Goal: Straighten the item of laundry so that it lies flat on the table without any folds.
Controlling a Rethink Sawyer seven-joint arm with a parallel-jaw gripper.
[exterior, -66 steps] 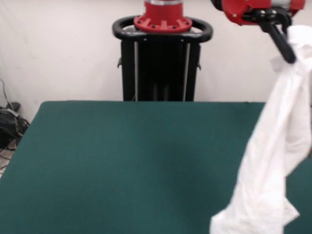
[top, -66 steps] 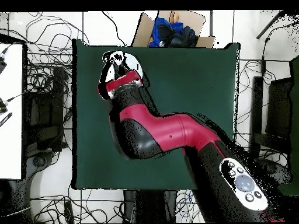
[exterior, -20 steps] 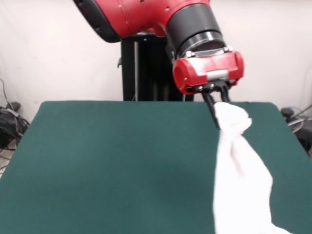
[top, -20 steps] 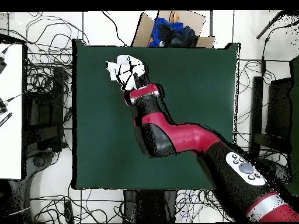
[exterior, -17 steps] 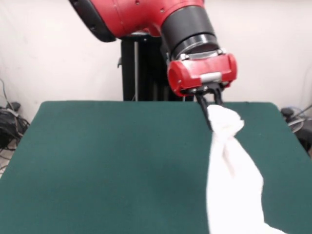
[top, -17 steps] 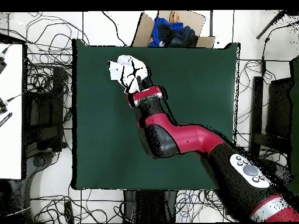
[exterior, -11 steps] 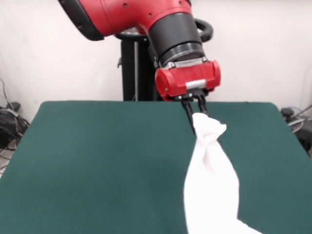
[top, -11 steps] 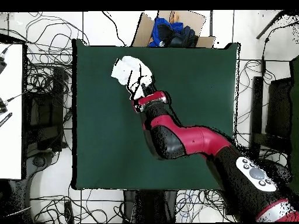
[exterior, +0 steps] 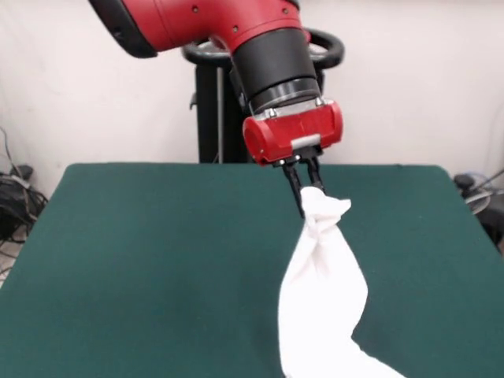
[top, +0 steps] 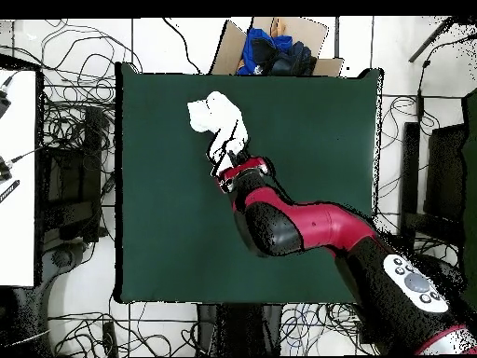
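Observation:
The item of laundry (exterior: 323,299) is a white T-shirt bunched into a twisted rope, plain white side out, its print hidden. It hangs from my gripper (exterior: 305,197), which is shut on its top end above the green table (exterior: 142,268). The shirt's lower end trails onto the table at the near edge of the front view. In the overhead view the shirt (top: 216,121) hangs in a bunch at my gripper (top: 226,160), a little up and to the left of it.
The black pedestal (exterior: 236,118) stands behind the table. A cardboard box with blue cloth (top: 275,51) sits past the table's far edge in the overhead view. Cables (top: 65,121) cover the floor on both sides.
My gripper has carried the shirt from high at the right side down and toward the table's middle. The shirt now hangs lower and drags across the table.

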